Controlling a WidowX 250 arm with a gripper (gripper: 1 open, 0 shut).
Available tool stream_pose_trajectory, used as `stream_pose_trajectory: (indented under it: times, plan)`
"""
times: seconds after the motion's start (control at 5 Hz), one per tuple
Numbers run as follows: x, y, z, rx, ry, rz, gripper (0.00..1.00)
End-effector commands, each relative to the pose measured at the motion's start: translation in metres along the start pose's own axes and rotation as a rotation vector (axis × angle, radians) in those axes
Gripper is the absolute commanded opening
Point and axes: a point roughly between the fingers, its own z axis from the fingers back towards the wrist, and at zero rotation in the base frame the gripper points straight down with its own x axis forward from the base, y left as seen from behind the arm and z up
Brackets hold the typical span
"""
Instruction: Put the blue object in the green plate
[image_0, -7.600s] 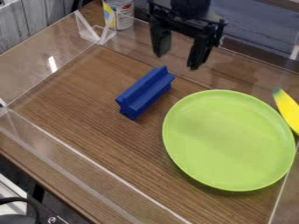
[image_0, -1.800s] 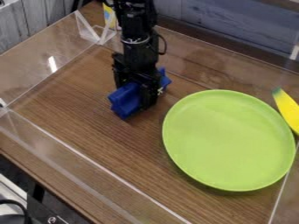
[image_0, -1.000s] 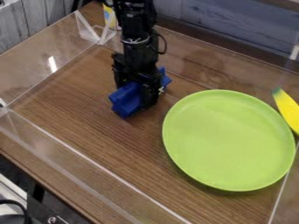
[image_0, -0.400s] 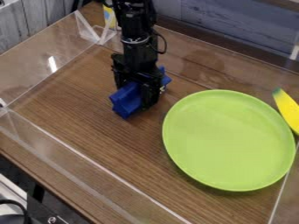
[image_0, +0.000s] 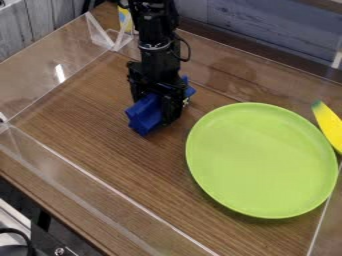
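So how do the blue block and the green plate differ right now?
The blue block is small, elongated and ridged; the green plate is wide, round and flat. The gripper is down on the block, while nothing touches the plate, which lies empty. Both rest on the wooden table.

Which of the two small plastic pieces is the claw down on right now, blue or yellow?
The royal-blue ridged plastic block, left of the lime-green round plate. The claw straddles it; the yellow plastic piece lies apart at the right edge.
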Motion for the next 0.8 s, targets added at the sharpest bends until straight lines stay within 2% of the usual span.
stream_pose_trajectory:
  times: [0.0, 0.6]
  plan:
    - [0.0047, -0.0011, 0.0131, 0.011, -0.038, 0.011, 0.00]
    - [0.0051, -0.0040, 0.0170, 0.003, -0.038, 0.029, 0.00]
